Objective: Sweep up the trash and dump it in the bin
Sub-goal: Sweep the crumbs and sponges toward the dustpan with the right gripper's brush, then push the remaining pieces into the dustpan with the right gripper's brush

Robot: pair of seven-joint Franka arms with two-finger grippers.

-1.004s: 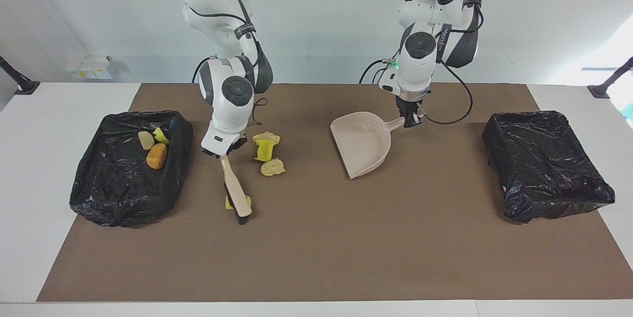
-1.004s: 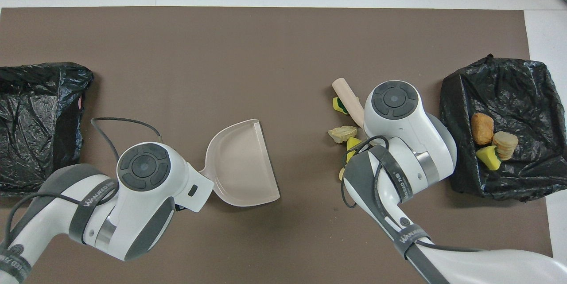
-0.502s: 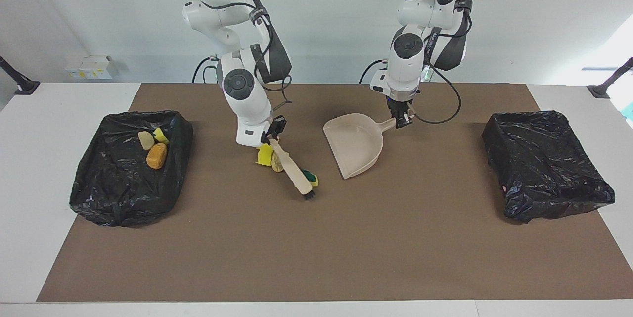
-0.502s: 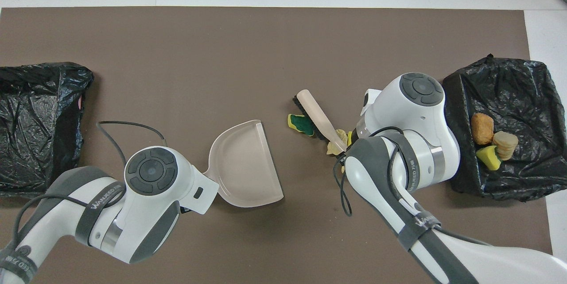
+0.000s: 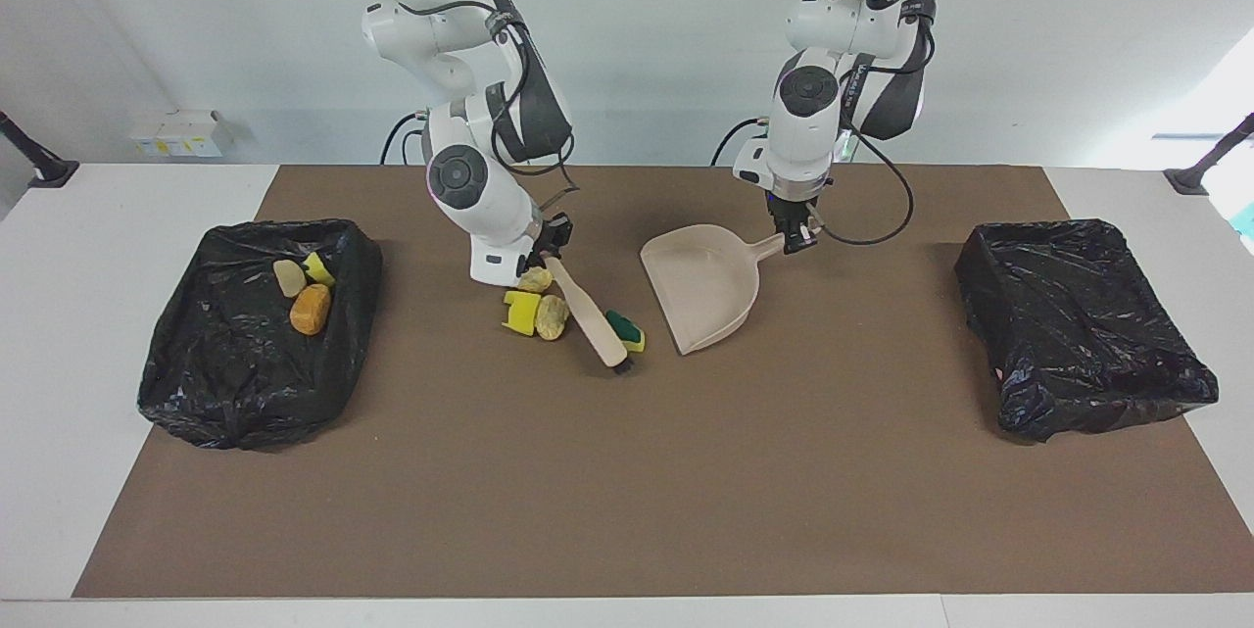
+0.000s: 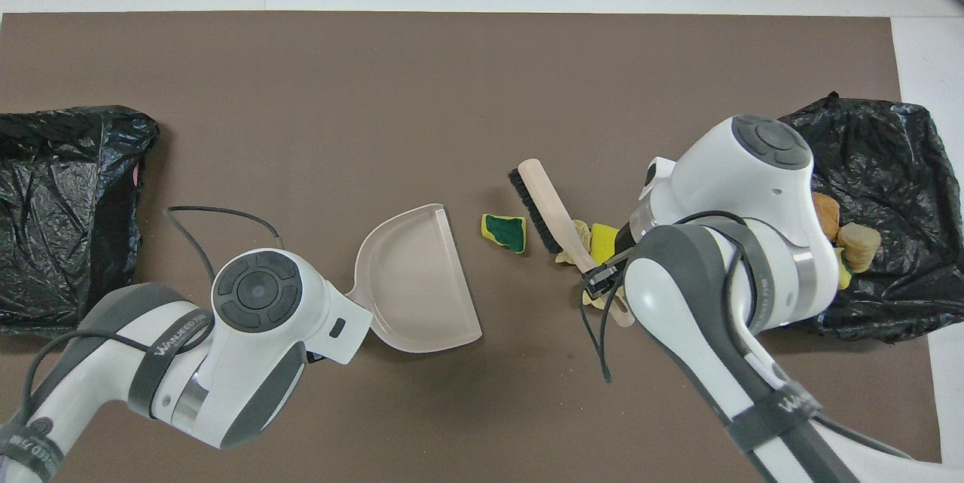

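Backdrop: plain white wall, white desk (image 5: 118,217) with a big brown mat (image 5: 627,471) covering most of it.
Right pincer (image 5: 554,244): pressed tight on the handle end of the brush (image 5: 591,315), well above the mat. Brush slants down and away from it, black bristles lifted clear of the mat at the tip.
Left pincer (image 5: 798,237): clamped on the handle of the dustpan (image 5: 703,285). The pan sits on the mat, its open lip turned toward the brush.
Green-topped sponge (image 6: 505,231): the yellow-and-green one, on the mat just past the bristles, in the gap between brush and dustpan lip, not in the pan yet. It looks to be near the bristles, not touching them.
Yellow chunk (image 5: 520,312): on the other side of the brush handle, just below the right pincer as the facing camera sees it.
Beige lump (image 5: 552,317): touching that yellow chunk, right beside the handle.
Second beige lump (image 5: 534,279): tucked close under the right pincer, partly hidden by the wrist.
Bin at the right arm's end (image 5: 196,383): black-bagged tray, well apart from the right pincer.
In that bin: an orange-brown lump (image 5: 310,309), a pale lump (image 5: 288,277) and a small yellow chunk (image 5: 317,267), all bunched together.
Bin at the left arm's end (image 5: 1083,344): another black-bagged tray, well apart from the left pincer, can't see any trash in it.
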